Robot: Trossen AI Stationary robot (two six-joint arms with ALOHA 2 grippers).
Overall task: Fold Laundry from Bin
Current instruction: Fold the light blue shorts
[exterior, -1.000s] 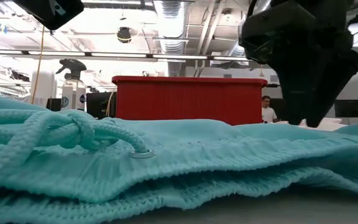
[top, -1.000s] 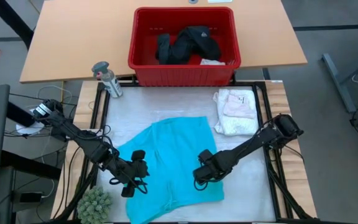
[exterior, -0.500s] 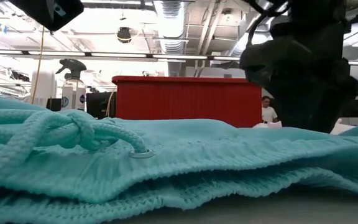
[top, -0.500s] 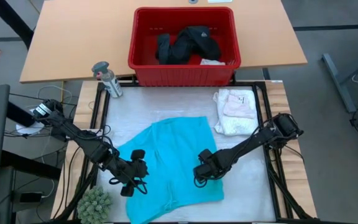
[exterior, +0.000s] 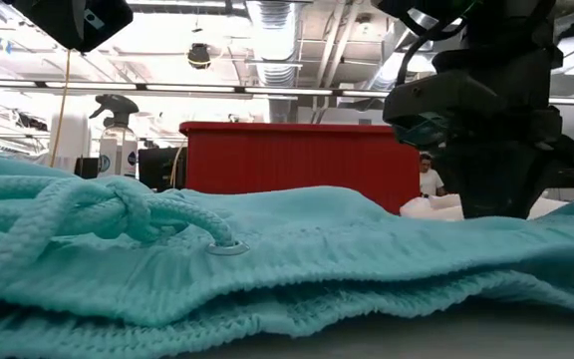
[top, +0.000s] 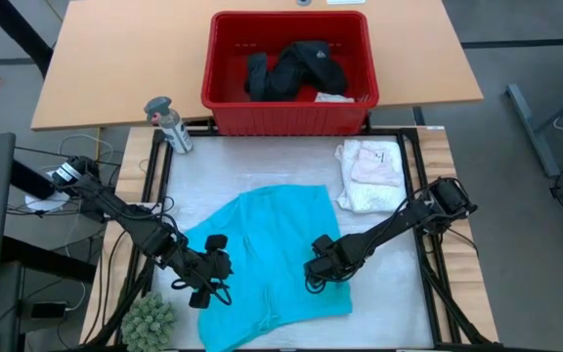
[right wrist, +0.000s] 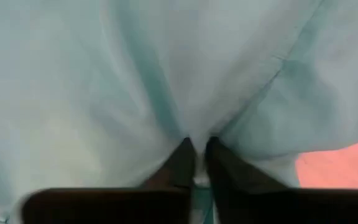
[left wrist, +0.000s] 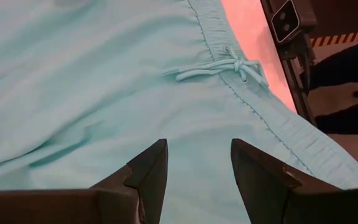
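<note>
Right claw [top: 313, 275] pinches the soft turquoise drawstring garment [top: 272, 259] near its 3 o'clock edge, left claw [top: 210, 284] hangs part open at 9; thin fabric could slip free.

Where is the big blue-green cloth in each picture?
High view: turquoise garment spread on the mat, low centre, between both arms.
Low view: fills the foreground.
Left wrist view: fills most of the picture, drawstring bow showing.
Right wrist view: fills it, pinched by the right end effector.
Shared landmark: its drawstring.
</note>
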